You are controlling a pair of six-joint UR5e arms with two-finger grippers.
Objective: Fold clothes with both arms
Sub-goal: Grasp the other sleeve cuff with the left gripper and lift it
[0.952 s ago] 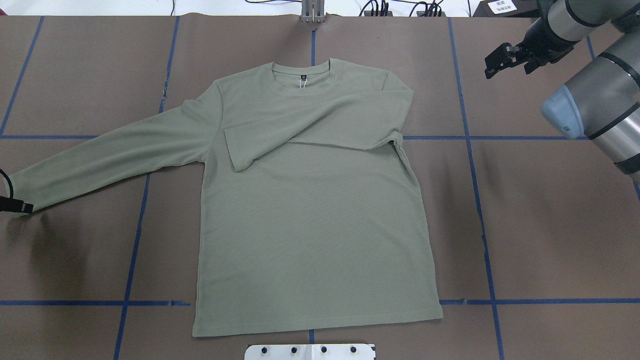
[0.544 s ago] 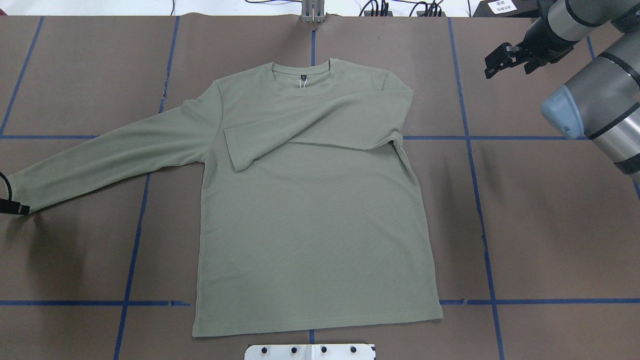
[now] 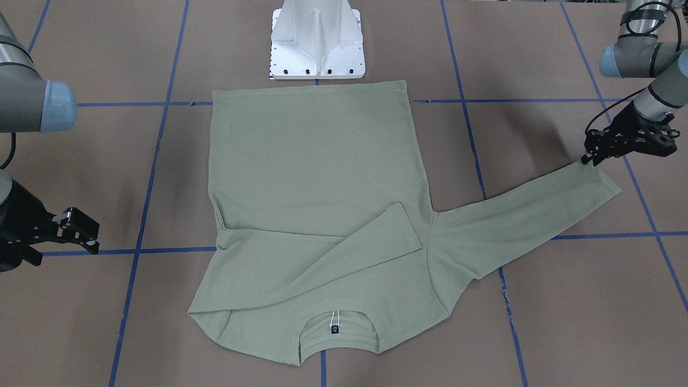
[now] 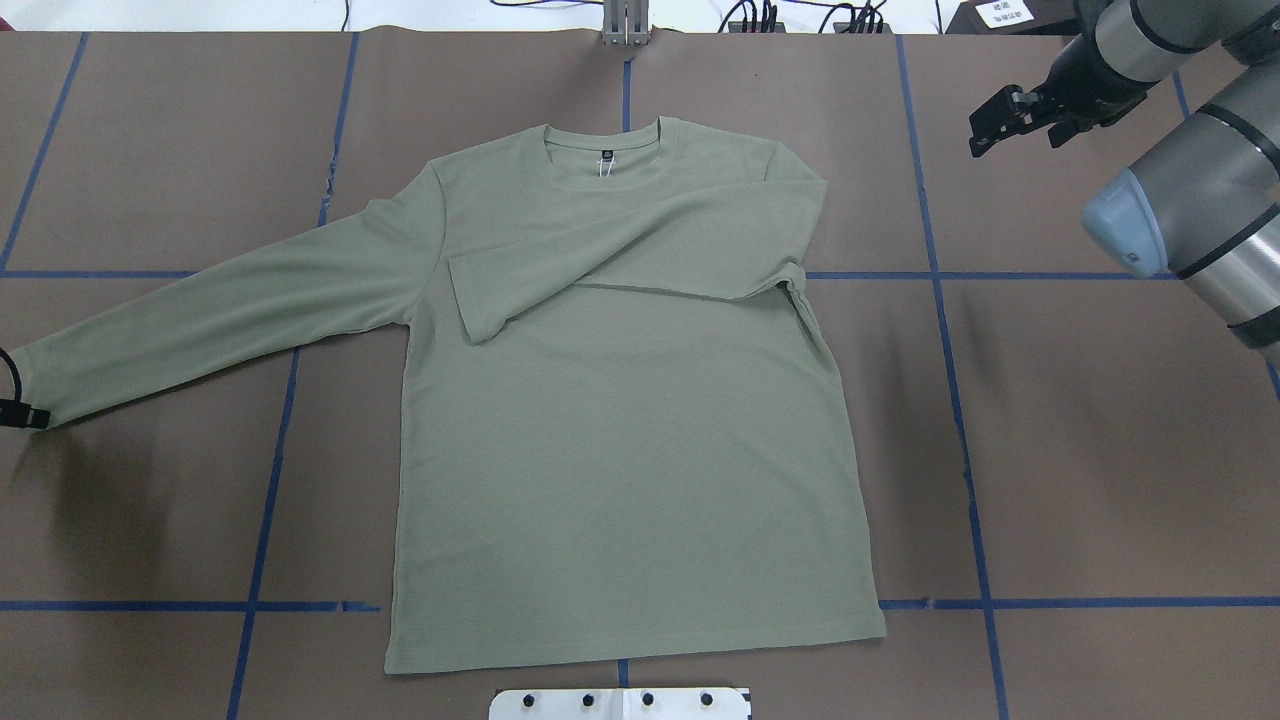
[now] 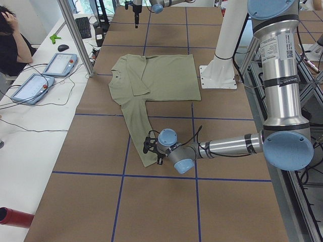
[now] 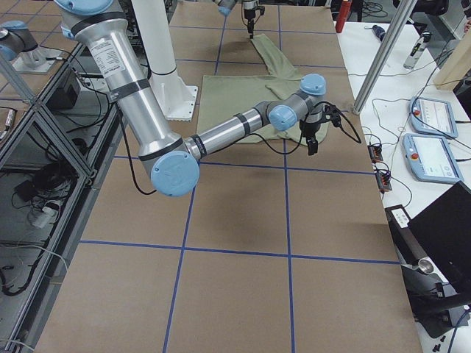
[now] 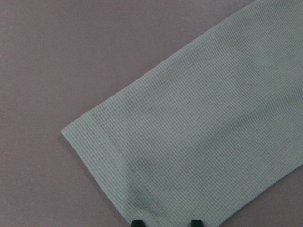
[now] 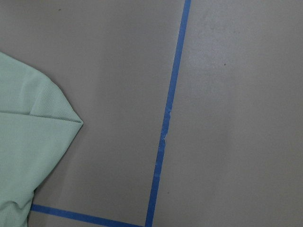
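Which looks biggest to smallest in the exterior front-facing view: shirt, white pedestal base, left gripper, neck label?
1. shirt
2. white pedestal base
3. left gripper
4. neck label
No two look alike.

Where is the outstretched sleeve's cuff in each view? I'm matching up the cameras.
Front-facing: cuff, right side.
Overhead: cuff, far left edge.
Exterior left: cuff, lower centre.
Exterior right: cuff, top centre, far away.
Left wrist: cuff, lower left, close up.
Right wrist: not in it.
Shared landmark: white pedestal base beside the hem of the shirt.
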